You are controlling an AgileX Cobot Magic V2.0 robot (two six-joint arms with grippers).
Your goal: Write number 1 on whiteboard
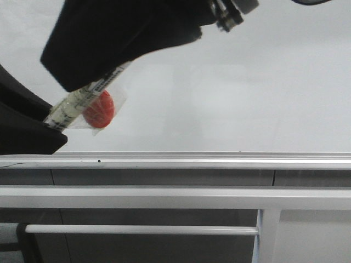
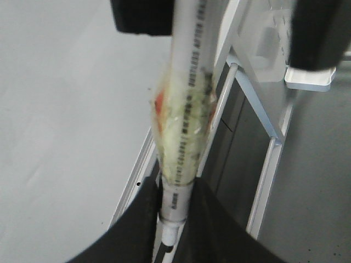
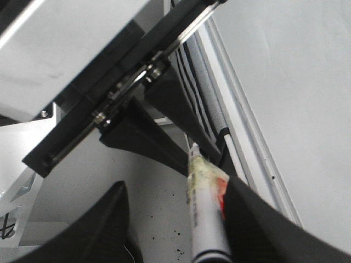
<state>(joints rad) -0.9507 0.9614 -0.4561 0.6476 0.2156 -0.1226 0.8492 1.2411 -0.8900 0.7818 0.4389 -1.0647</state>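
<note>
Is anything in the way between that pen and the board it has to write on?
Nothing visible stands in the way. The whiteboard is bare, with no stroke on it yet. The pen is over its lower left part, clamped in the left gripper, with a red round piece taped to its side.

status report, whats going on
Holding marker in left gripper, shut; right gripper open around it. No stroke on whiteboard yet. Nothing blocking.

White marker (image 1: 82,100) with red tag (image 1: 99,109); pale grey whiteboard (image 1: 230,82), silver rail (image 1: 192,160).
</note>
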